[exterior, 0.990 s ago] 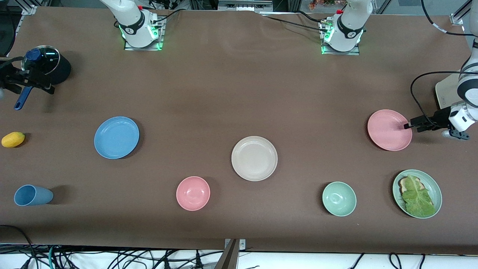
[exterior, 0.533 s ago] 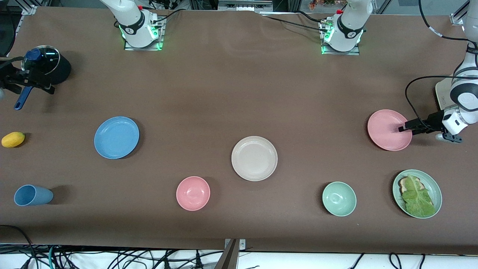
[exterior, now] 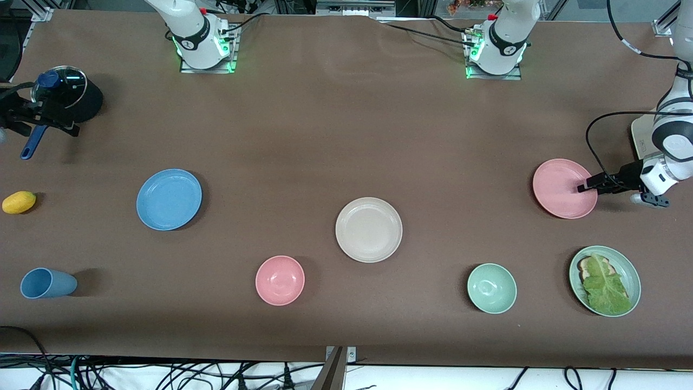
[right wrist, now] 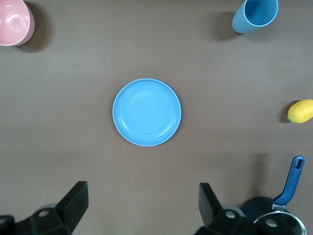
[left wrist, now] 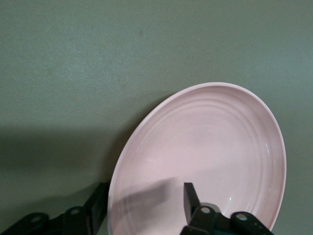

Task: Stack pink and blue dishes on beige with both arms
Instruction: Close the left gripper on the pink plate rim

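The pink plate point(exterior: 563, 187) point(left wrist: 205, 156) lies flat toward the left arm's end of the table. My left gripper point(exterior: 583, 187) point(left wrist: 144, 188) is low at its rim, open. One finger point(left wrist: 188, 193) is over the inside of the plate and the other point(left wrist: 98, 196) is outside the rim. The blue plate point(exterior: 169, 199) point(right wrist: 146, 112) lies toward the right arm's end. My right gripper point(exterior: 69, 120) point(right wrist: 143, 191) hangs open and holds nothing, up over the pot's corner of the table. The beige plate point(exterior: 368, 229) sits bare at mid-table.
A pink bowl point(exterior: 280, 280) and a green bowl point(exterior: 491, 288) lie nearer the front camera than the beige plate. A green plate with lettuce point(exterior: 605, 280) is near the pink plate. A blue cup point(exterior: 46, 283), lemon point(exterior: 19, 202), lidded pot point(exterior: 70, 97) and cream toaster point(exterior: 643, 138) stand at the table's ends.
My left gripper has slid in over the pink plate's rim and its fingers have narrowed. The right arm and all dishes have not moved.
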`<state>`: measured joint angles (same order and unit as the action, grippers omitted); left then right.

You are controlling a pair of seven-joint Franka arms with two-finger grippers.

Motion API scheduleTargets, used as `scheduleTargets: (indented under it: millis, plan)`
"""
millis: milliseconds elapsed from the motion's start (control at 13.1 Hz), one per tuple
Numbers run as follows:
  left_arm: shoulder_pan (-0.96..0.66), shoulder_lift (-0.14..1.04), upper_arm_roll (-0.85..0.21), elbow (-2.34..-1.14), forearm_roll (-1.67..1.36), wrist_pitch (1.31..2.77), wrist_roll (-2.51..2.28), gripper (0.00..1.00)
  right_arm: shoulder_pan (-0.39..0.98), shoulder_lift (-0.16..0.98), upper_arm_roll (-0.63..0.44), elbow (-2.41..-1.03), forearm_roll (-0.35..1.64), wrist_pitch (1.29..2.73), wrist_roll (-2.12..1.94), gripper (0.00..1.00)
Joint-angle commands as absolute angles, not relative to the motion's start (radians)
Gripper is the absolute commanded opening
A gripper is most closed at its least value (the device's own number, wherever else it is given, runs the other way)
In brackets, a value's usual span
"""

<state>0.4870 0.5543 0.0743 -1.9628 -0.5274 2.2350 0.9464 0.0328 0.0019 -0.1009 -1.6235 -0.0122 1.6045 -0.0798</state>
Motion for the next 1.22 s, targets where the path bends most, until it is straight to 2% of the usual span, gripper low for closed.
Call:
scheduleTargets:
  millis: [0, 76, 152, 228, 762, 1142]
  plan:
    - [0.494, 0.580, 0.071, -1.965, -0.606, 2.270, 1.058, 0.47, 0.035, -0.021, -0.100, -1.641, -0.018, 1.601, -0.066, 1.00]
    - [0.494, 0.589, 0.072, -1.965, -0.638, 2.278, 1.104, 0.32, 0.035, -0.021, -0.100, -1.641, -0.018, 1.601, -0.066, 1.00]
    - [0.494, 0.591, 0.072, -1.965, -0.653, 2.278, 1.133, 0.04, 0.035, -0.021, -0.100, -1.641, -0.018, 1.601, -0.066, 1.00]
    - [0.495, 0.591, 0.072, -1.965, -0.655, 2.278, 1.137, 0.00, 0.035, -0.021, -0.100, -1.641, -0.018, 1.601, -0.066, 1.00]
    - [0.491, 0.578, 0.071, -1.953, -0.641, 2.266, 1.126, 0.00, 0.035, -0.021, -0.100, -1.643, -0.018, 1.601, -0.066, 1.00]
    - [0.469, 0.512, 0.032, -1.953, -0.637, 2.258, 1.126, 0.00, 0.035, -0.021, -0.100, -1.641, -0.018, 1.601, -0.066, 1.00]
